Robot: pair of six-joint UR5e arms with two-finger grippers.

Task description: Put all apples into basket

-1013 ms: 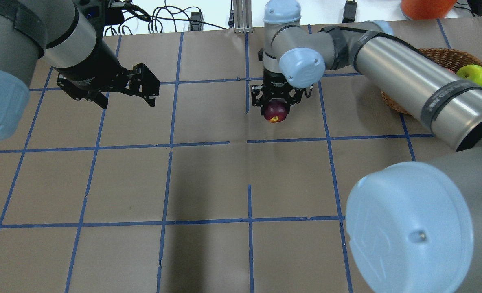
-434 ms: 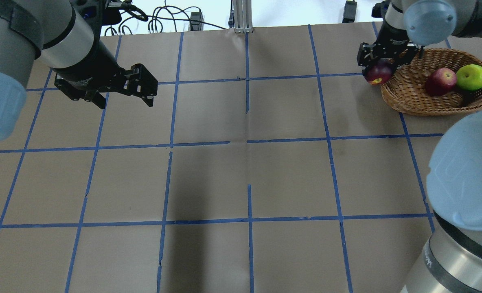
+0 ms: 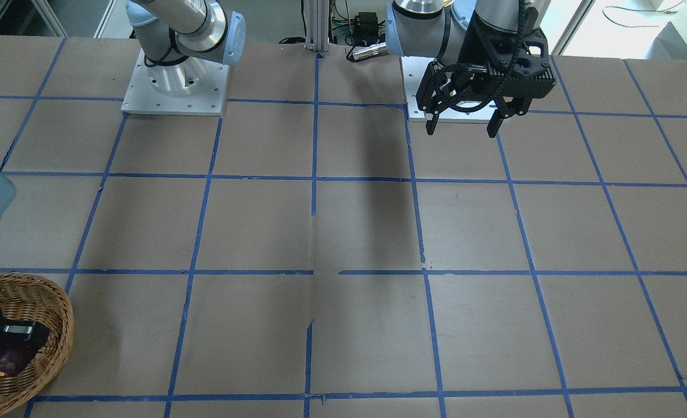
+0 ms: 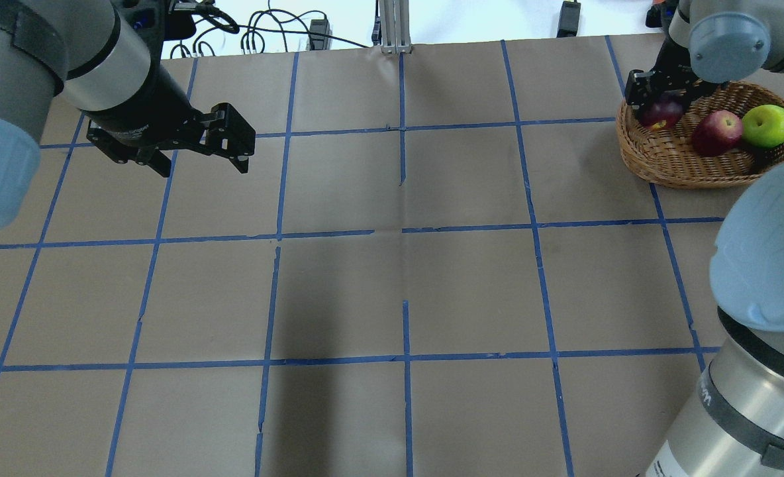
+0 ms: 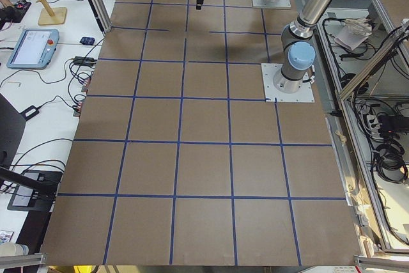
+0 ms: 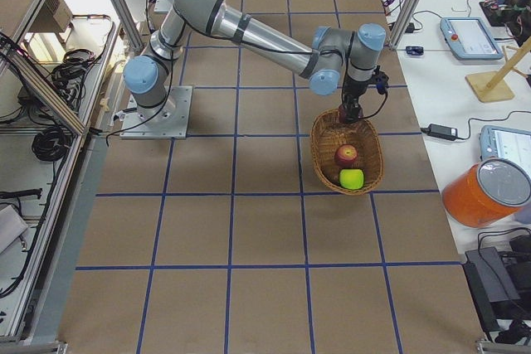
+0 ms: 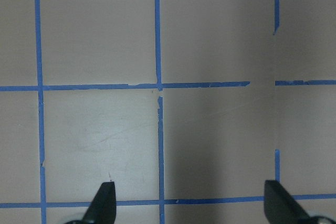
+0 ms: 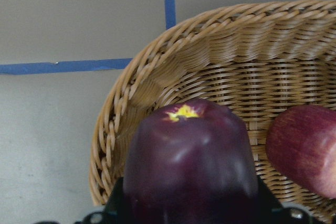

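Ideally, upper right in the overhead view, the right gripper point(image 4: 661, 107), clamped on the dark maroon round apple point(image 8: 191, 166), lowers gently over the left end of the light brown oval wicker basket point(image 4: 696, 180) before letting go

The table point(image 4: 339, 291) is covered in brown paper, marked into squares by blue tape lines point(image 4: 339, 233). Black cables point(image 4: 259, 32) lie tangled past its far edge beside an aluminium post point(image 4: 392, 26). On the side bench point(image 6: 440, 80) stand an orange tub point(image 6: 473, 201) with a grey lid, a teach pendant point(image 6: 469, 36) and a wooden stand point(image 6: 491, 84).
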